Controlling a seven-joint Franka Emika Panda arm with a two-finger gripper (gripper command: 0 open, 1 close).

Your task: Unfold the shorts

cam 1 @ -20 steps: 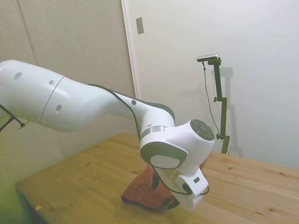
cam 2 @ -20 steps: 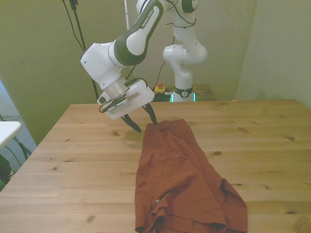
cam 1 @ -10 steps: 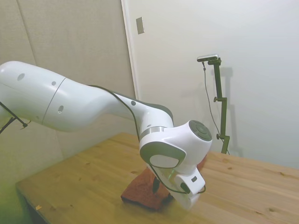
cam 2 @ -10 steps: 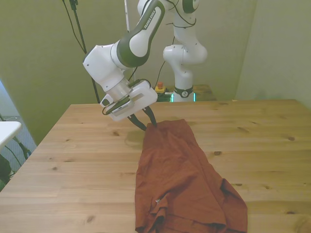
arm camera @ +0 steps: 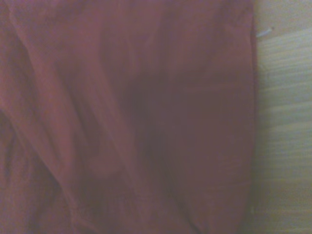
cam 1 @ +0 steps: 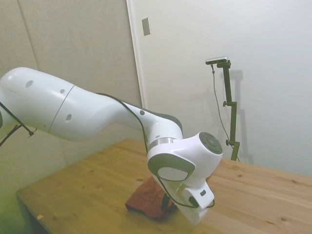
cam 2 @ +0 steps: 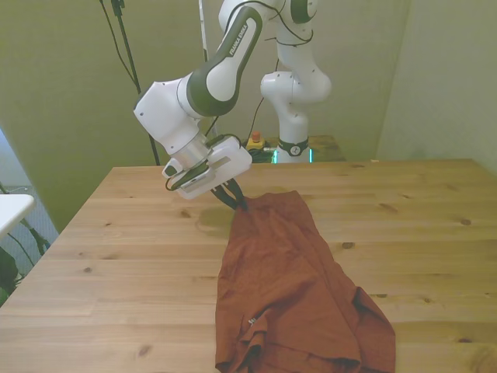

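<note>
Front view, left to right: dark cables (cam 2: 124, 47) hang along the wall at the front view's left, then the white arm (cam 2: 221, 66) with pale lettering down its link, too small to read. Gripper (cam 2: 234, 198) sits low at the far corner of the shorts (cam 2: 291, 287), on the front view's left side of them; the two dark fingers (cam 2: 230, 196) look pressed together on that corner's hem, pinching the cloth, though the tips are small and partly lost against the fabric. Shorts lie rumpled on the table (cam 2: 116, 264), running from mid-table toward the near edge, with folds bunched at the near end and a tiny pale fleck near the lower left hem. Behind the table, the robot base (cam 2: 293, 116) shows a small round badge with a "2", a red button (cam 2: 255, 141) just beside it, and a green light strip at its foot. Side view: arm (cam 1: 97, 112) fills the left and middle, its wrist blocking most of the shorts (cam 1: 146, 201); only a rust-red lump shows under it on the table (cam 1: 253, 195); a dark finger shows against the cloth here. A grey wall plate (cam 1: 146, 26) sits high on the wall near a door frame (cam 1: 135, 53). Wrist view: blurred red shorts (arm camera: 126, 117) cover nearly everything, hemmed edge meeting a strip of bare table (arm camera: 285, 136), a pale thread end (arm camera: 264, 32) at the edge.
</note>
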